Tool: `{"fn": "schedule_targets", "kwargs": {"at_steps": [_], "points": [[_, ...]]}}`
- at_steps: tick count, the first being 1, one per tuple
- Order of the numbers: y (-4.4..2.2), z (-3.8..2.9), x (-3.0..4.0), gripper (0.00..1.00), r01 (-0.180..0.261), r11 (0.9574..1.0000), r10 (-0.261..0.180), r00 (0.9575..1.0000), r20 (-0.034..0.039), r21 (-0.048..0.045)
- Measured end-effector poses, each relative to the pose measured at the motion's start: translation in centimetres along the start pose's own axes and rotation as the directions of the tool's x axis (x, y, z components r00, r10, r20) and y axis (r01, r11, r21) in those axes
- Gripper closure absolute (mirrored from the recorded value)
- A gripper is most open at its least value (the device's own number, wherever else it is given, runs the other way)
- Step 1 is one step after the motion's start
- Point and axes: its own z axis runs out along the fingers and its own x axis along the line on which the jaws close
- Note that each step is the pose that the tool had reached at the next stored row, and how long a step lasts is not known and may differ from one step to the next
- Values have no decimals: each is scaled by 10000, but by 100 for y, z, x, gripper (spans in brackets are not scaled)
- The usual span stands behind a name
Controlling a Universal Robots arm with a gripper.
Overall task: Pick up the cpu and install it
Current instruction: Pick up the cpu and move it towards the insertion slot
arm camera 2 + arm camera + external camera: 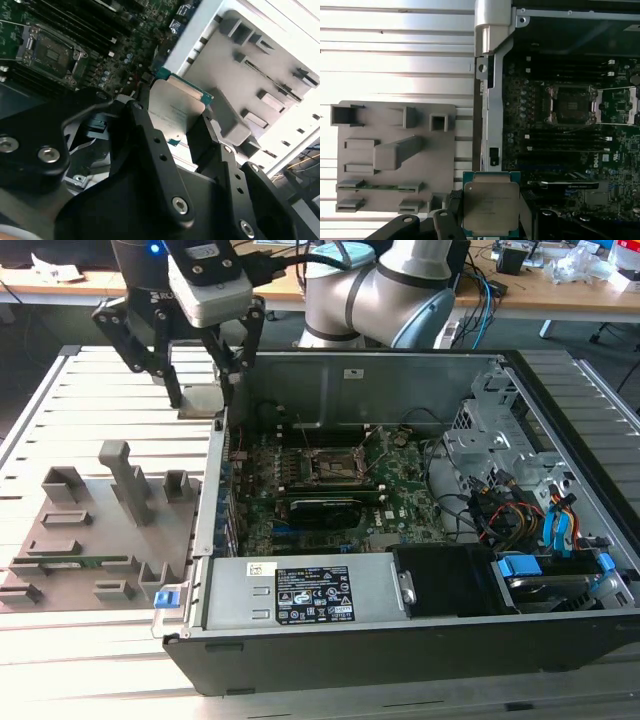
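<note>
The cpu [490, 206] is a flat silvery square with a thin green rim, and my gripper [490, 212] is shut on it, one dark finger on each side. In the second wrist view the cpu [176, 111] lies flat between the black fingers [145, 127]. In the exterior view the gripper [202, 402] hangs with the cpu [203, 398] over the left wall of the open computer case [215, 490]. The open socket [330, 468] with its metal frame lies on the motherboard, at the exterior view's right of the gripper and lower. It also appears as the socket [570, 105] and the socket [50, 50].
A grey parts fixture [100, 530] lies on the slatted table, at the exterior view's left of the case, with a green memory stick [75, 562] in it. Inside the case are a power supply [310, 595], a drive cage [500, 440] and cables [500, 510].
</note>
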Motion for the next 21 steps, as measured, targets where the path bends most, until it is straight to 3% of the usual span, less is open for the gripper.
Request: {"fn": "schedule_targets", "kwargs": {"at_steps": [5, 7, 11, 13, 16, 18, 21], "points": [[-5, 6, -252, 46, 1, 10000, -1, 10000, -3, 1], [11, 12, -483, 46, 1, 10000, -1, 10000, -12, 0], [53, 17, -660, 46, 2, 10000, -2, 10000, -22, 0], [181, 27, -874, 46, 2, 10000, -2, 10000, -47, -1], [295, 58, -1091, 46, 4, 10000, -4, 9999, -100, 1], [367, 128, -1256, 46, 6, 10000, -5, 9998, -176, 34], [383, 229, -1352, 46, 6, 10000, -5, 9998, -205, 34]]}}
